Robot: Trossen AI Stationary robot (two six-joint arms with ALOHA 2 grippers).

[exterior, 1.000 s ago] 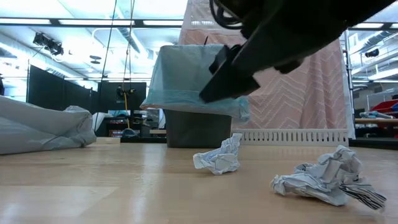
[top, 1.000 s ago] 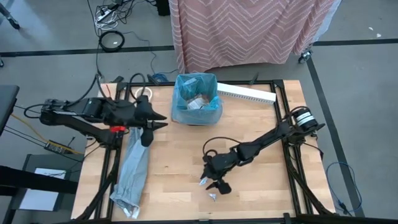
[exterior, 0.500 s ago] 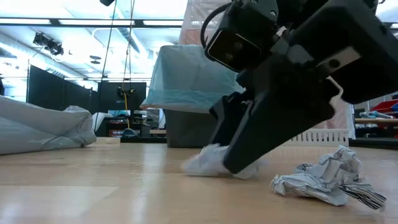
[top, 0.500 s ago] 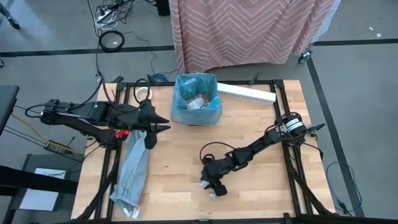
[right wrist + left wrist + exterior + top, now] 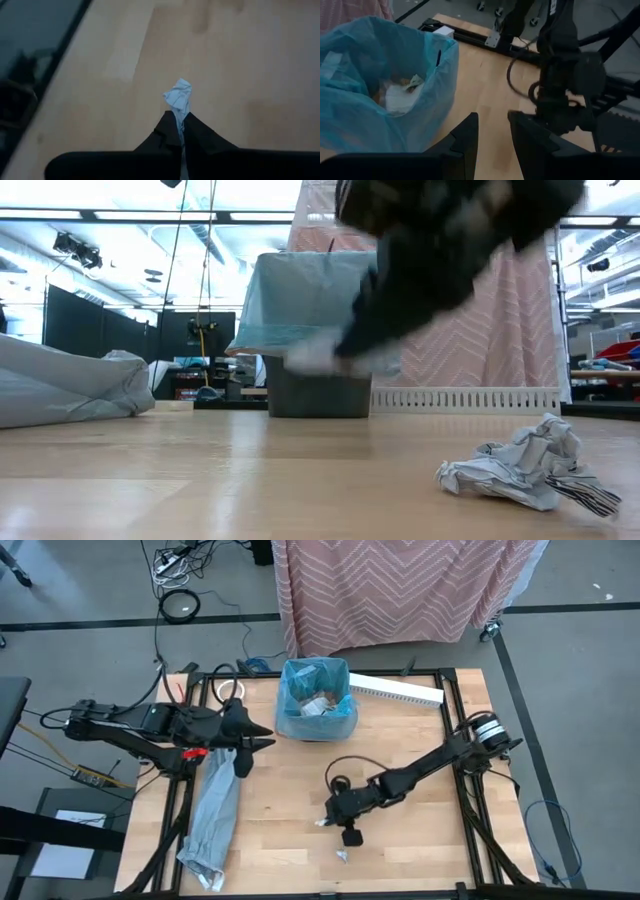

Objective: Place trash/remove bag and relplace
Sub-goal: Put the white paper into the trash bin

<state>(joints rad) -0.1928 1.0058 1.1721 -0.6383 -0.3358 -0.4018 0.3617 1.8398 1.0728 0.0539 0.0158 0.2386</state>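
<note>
Pinched between the right gripper's (image 5: 181,131) two dark fingers (image 5: 167,131): a small crumpled white wrapper scrap (image 5: 179,99), jutting out past the tips. Clamped tight, jaws all but meeting on the paper. Lifted clear of the pale wooden table (image 5: 280,790), seen in the low view as a blurred white lump (image 5: 318,355) under the dark arm, level with the bin's upper half. From above, over the table's middle front, near side of the bin, with the long dark right arm (image 5: 425,768) stretching back to the table's right edge.

Lying on the wood near the front edge: a second crumpled white wrapper piece with dark stripes (image 5: 528,465), well apart from the held scrap; from above only a tiny pale speck (image 5: 342,856) just in front of the right gripper.

Further back, at the table's far middle: the small dark bin (image 5: 318,388) lined with the thin, crinkly, translucent bright-blue plastic bag (image 5: 316,700), folded over the rim, white and brown scraps (image 5: 400,92) already inside.

Beside the bin's left: the left gripper (image 5: 492,135), fingers narrowly parted and empty, pointing toward the bag. Below it, along the table's left side: a long pale grey translucent plastic bag (image 5: 213,820), lying flat.
</note>
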